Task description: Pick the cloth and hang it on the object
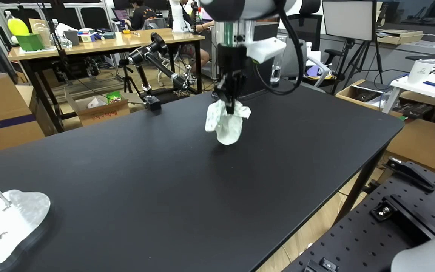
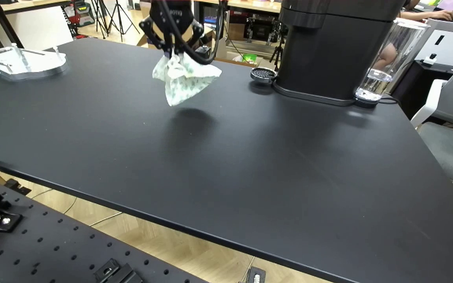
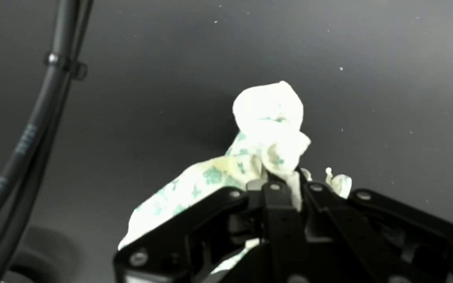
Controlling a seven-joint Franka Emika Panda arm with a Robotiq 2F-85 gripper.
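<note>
A white cloth with green print [image 1: 228, 130] hangs bunched from my gripper [image 1: 231, 107] above the black table. It also shows in an exterior view [image 2: 187, 80], with its lower corner over its shadow on the table. In the wrist view the cloth [image 3: 199, 184] is pinched between the fingertips [image 3: 285, 177], with folds on both sides. My gripper in an exterior view [image 2: 173, 51] points down and is partly hidden by a cable. A light plate with upright metal pegs [image 1: 32, 209] lies on the table, apart from the gripper; it also shows in an exterior view [image 2: 34, 65].
A tall black machine [image 2: 328, 59] stands on the table, with a clear water container [image 2: 374, 84] beside it and a small round drip tray [image 2: 263, 74] at its foot. A black jointed mount [image 1: 151, 102] is at the table's edge. A thick cable [image 3: 26, 137] runs beside the gripper.
</note>
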